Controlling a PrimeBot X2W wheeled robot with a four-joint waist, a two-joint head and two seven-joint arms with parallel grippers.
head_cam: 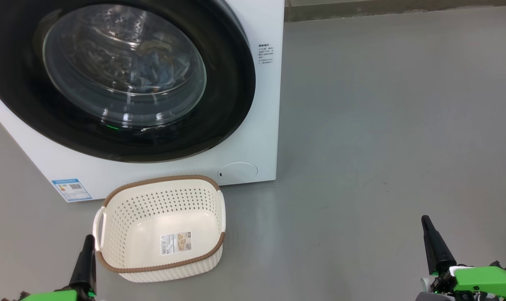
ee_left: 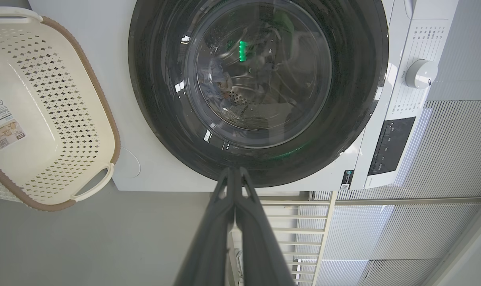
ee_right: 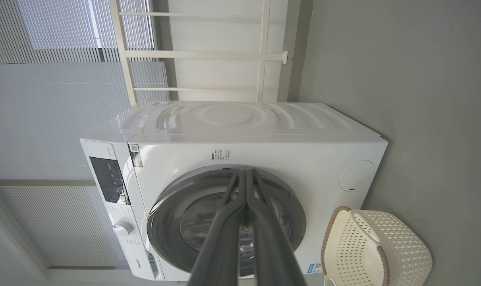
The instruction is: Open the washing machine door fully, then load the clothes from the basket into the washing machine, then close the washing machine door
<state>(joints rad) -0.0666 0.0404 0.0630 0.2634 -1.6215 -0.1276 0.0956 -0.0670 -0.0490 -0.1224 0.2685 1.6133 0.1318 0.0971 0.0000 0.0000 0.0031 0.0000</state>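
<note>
i am logging left gripper (head_cam: 88, 239) and right gripper (head_cam: 425, 221) jaws together, gripping nothing. washing machine door (head_cam: 123, 71) is sitting shut ahead of them, clothes (head_cam: 158, 69) behind its glass, basket (head_cam: 152, 205) beside the left jaws.

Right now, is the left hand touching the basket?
Apart. In the left wrist view the shut left hand points at the washing machine door, and bare grey floor separates it from the basket off to the side.
</note>
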